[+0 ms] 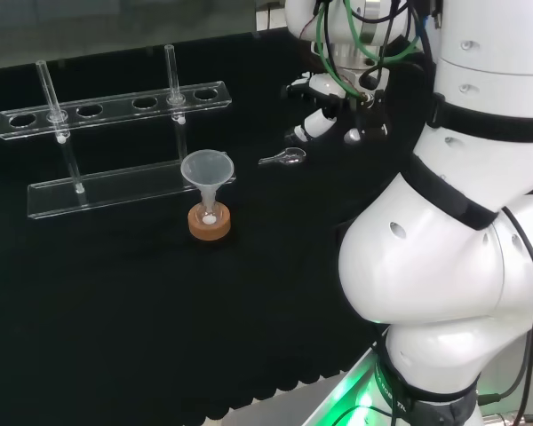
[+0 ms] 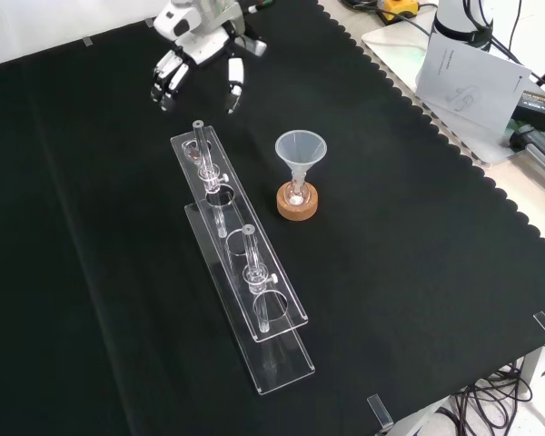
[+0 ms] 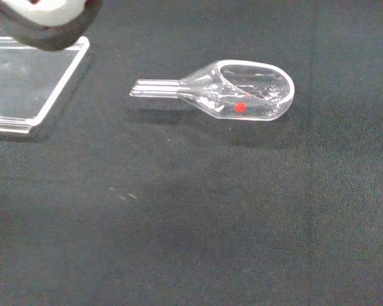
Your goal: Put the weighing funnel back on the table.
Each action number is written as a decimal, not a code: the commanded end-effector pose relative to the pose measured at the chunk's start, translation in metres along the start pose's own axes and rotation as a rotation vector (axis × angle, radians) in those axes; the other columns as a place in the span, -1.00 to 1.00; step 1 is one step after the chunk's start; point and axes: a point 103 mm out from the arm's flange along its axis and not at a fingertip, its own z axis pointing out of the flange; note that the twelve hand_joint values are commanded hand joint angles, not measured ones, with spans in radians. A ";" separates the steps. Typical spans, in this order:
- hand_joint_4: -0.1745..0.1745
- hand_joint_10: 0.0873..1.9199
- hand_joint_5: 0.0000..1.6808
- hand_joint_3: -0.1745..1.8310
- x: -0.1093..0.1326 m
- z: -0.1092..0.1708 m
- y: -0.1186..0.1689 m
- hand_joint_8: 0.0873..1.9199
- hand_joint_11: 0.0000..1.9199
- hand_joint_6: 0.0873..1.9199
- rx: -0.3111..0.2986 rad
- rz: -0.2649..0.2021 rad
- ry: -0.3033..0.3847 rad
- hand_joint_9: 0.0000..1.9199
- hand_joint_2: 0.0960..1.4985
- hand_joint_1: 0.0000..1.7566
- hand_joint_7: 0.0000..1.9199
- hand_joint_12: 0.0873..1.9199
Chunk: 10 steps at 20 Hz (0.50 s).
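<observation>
In the head view, the black and white hand (image 1: 338, 105) hangs over the far right of the black cloth (image 1: 115, 311), fingers spread and slack, holding nothing. The small clear scoop-shaped weighing funnel (image 1: 282, 159) lies on the cloth just left of the fingertips, apart from them. Farther left, a big clear cone-shaped funnel (image 1: 207, 169) stands in a small flask on a cork ring (image 1: 210, 225), near a clear plastic test-tube rack (image 1: 115, 105).

In the front view, the hand (image 2: 195, 41) is at the far edge, its fingers (image 2: 166, 80) hanging loose beyond the rack's far end.

In the wrist view, the weighing funnel (image 3: 233, 89) rests on the cloth with a red speck in its bowl and its stem towards the rack's corner.
</observation>
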 end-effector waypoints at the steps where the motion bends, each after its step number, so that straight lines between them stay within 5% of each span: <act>1: 0.11 -0.42 -0.65 -0.51 0.022 -0.016 -0.029 -0.47 -0.81 -1.00 -0.018 0.012 -0.036 -0.67 -0.20 -0.23 -0.94 0.40; 10: 0.09 -0.42 -0.65 -0.51 0.059 -0.040 -0.066 -0.48 -0.82 -1.00 -0.045 0.020 -0.064 -0.67 -0.19 -0.23 -0.93 0.41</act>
